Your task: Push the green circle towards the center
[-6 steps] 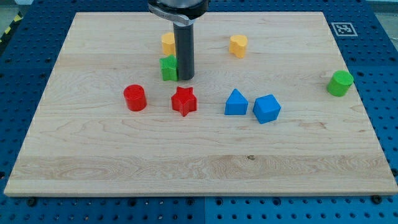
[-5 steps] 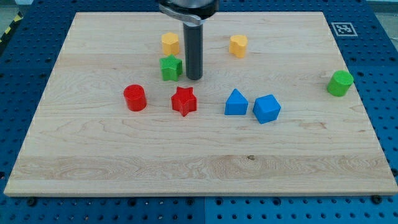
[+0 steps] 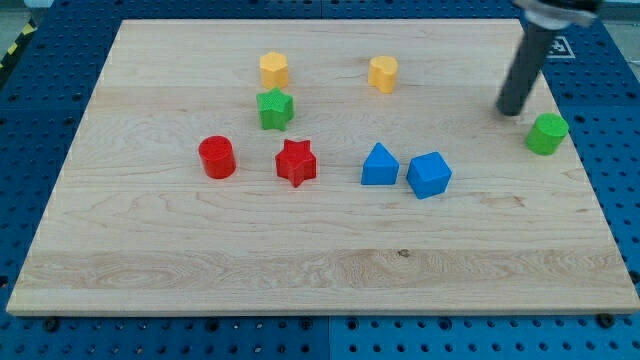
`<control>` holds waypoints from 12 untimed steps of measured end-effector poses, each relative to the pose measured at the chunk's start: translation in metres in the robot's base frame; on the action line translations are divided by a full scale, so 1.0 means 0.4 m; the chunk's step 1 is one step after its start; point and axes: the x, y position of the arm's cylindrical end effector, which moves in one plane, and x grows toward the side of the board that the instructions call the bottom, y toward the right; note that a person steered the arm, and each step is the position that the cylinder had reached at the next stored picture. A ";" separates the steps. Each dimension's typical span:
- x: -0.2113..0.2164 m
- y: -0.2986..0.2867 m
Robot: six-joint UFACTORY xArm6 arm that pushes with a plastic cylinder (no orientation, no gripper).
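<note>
My tip (image 3: 511, 111) near green circle (image 3: 547, 133), up-left of it, not touching. Circle near surface (image 3: 320, 270) right edge. Approach step. Next: get my tip round circle's right side, push left. No end effector jaws, plain rod.

Pale wood-grain board (image 3: 320, 250) on blue pegboard (image 3: 620, 200); green circle (image 3: 547, 133) and star (image 3: 274, 109); two yellow blocks (image 3: 274, 69); red cylinder (image 3: 216, 157), red star (image 3: 296, 162); two blue blocks (image 3: 379, 165); dark rod, my tip (image 3: 510, 111).
</note>
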 end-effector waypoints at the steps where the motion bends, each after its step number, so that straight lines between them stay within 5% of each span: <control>1: 0.006 0.170; 4: 0.162 0.072; 6: 0.160 -0.045; 8: 0.160 0.076; 12: 0.101 0.018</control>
